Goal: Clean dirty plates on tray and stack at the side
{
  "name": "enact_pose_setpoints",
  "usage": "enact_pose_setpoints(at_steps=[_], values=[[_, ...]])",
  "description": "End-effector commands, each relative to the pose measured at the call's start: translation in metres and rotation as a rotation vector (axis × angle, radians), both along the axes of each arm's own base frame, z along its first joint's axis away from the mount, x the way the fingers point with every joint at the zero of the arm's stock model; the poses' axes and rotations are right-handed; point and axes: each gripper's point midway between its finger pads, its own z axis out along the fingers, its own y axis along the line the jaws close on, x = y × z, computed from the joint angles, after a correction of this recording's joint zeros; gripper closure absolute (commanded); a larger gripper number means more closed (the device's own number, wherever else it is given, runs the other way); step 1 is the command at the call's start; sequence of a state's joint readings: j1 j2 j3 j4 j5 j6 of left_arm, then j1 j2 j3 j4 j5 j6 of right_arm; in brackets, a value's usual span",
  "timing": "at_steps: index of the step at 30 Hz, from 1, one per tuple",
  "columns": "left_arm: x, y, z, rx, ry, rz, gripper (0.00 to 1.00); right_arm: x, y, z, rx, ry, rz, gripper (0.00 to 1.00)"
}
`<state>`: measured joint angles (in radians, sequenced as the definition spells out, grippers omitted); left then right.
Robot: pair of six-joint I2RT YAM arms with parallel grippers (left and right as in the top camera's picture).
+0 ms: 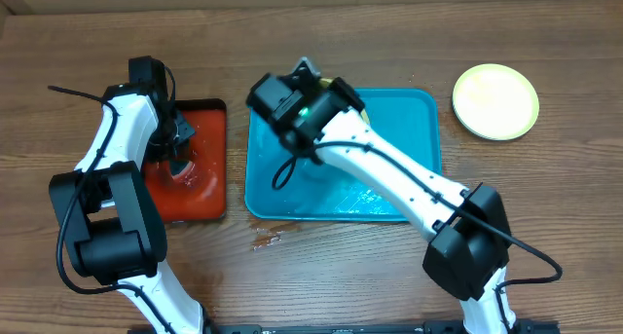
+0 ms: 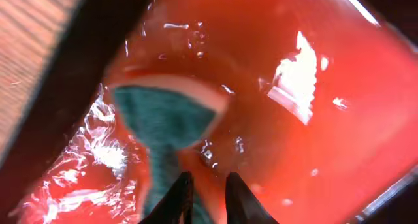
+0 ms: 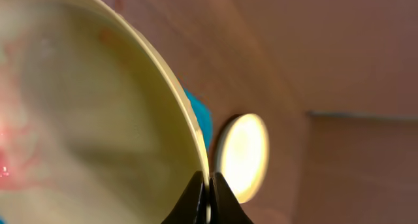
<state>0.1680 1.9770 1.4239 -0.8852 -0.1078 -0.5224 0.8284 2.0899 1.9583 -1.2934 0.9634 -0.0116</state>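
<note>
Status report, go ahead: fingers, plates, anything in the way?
Right fingers shut on rim of smeared yellow plate, above turquoise tray. Left fingers at sponge in wet red tray, grip unclear. Second plate on table, apart. No obstruction seen.

Left arm [image 1: 115, 129] stretched forward, wrist bent down, left gripper [image 2: 209, 201] pointing down, fingers nearly together with a thin gap between them, grip unclear, right arm [image 1: 389, 173] reaching forward toward its left, right gripper [image 3: 208, 199] pinched tight on the rim of a plate [image 3: 98, 119].

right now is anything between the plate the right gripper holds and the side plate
Nothing visible. Between the held plate, pinched by the right gripper, and the side plate lie only tray and table.
</note>
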Motion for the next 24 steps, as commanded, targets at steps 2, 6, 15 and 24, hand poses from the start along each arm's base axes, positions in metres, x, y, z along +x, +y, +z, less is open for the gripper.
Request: enact_pose_setpoints(at_steps=[2,6,15,24], values=[[0.005,-0.013,0.003,-0.072,-0.017,-0.072,0.81,0.000,-0.006,0.075,-0.196,-0.267,-0.006,0.96],[0.013,-0.008,0.031,-0.067,-0.030,-0.076,0.85,-0.006,-0.002,0.092,-0.355,-0.276,0.043,0.96],[0.031,0.000,0.109,-0.051,-0.103,-0.065,0.43,-0.010,0.008,0.093,-0.361,-0.283,0.068,0.96],[0.025,-0.001,0.104,-0.056,-0.076,-0.065,0.00,0.010,-0.009,0.026,0.062,0.008,0.031,0.96]])
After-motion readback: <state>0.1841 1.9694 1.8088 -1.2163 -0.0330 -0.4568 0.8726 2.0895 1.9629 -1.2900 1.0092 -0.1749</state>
